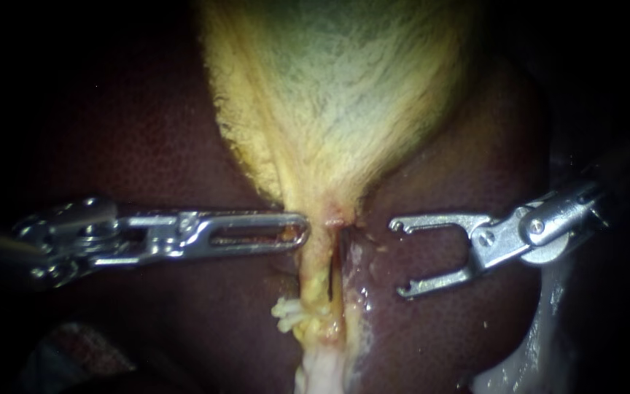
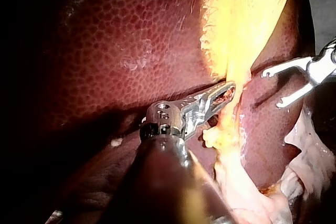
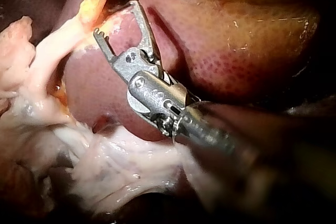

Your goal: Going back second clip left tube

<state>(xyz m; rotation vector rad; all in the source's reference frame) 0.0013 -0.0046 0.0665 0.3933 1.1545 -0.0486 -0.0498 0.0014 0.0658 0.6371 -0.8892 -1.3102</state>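
The yellow-green gallbladder narrows to a neck, below which two thin tubes run down side by side: the left tube and the right tube, with a dark slit between them. I see no clip on either. My left instrument lies level, its jaws shut on the left edge of the gallbladder's neck. My right instrument stands to the right of the tubes, clear of them. Its hook-tipped jaws are wide open and hold nothing.
Dark red liver surrounds the gallbladder on both sides. A small yellow fatty clump hangs left of the tubes. Pale, ragged tissue lies below the tubes and under my right instrument.
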